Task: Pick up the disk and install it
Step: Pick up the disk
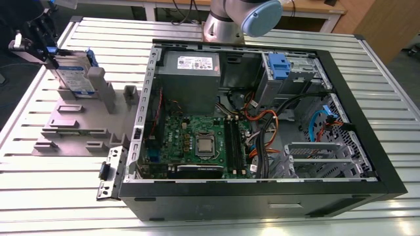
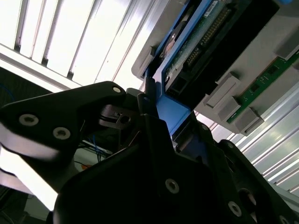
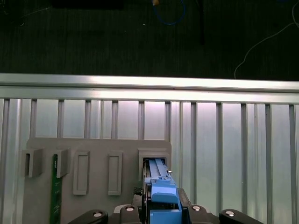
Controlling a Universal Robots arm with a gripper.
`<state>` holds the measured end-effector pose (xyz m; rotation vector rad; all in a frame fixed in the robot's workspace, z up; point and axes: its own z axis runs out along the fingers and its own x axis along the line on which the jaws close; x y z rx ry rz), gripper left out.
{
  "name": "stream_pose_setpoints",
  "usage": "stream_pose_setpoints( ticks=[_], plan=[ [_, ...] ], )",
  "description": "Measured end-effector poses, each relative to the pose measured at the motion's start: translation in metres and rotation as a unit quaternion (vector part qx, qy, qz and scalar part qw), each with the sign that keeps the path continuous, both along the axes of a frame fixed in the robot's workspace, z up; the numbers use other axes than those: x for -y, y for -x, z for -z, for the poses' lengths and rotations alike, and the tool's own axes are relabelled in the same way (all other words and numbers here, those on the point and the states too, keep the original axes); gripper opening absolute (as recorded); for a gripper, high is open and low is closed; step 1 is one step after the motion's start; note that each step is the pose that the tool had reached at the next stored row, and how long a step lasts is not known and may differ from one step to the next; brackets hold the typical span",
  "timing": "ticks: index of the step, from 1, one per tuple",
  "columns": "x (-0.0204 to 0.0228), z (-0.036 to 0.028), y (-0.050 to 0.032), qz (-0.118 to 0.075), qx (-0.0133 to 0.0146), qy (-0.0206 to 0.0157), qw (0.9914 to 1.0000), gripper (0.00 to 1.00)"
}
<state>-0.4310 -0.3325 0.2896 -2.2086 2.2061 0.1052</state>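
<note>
black gripper [image 1: 45, 49] clamped on top of flat silver blue-bracketed disk [image 1: 74, 76], standing upright in grey plastic holder [image 1: 78, 123]

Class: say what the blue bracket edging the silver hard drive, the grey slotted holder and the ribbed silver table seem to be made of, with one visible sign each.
Blue bracket on the flat silver disk: likely moulded plastic, with a matte, even colour. Grey slotted holder: probably plastic too, dull and uniform with blocky ribs. Ribbed table: looks like extruded aluminium, with a bright sheen and straight parallel grooves.
</note>
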Motion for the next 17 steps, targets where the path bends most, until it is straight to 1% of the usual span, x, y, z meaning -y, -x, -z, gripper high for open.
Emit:
stream_pose_setpoints(
  ticks=[12, 17],
  plan=[
    [0.0000, -0.0001, 0.0000, 0.000, 0.0000, 0.0000, 1.00000, 0.37],
    [0.0000, -0.0002, 0.0000, 0.011, -0.0001, 0.0001, 0.99994, 0.37]
  ],
)
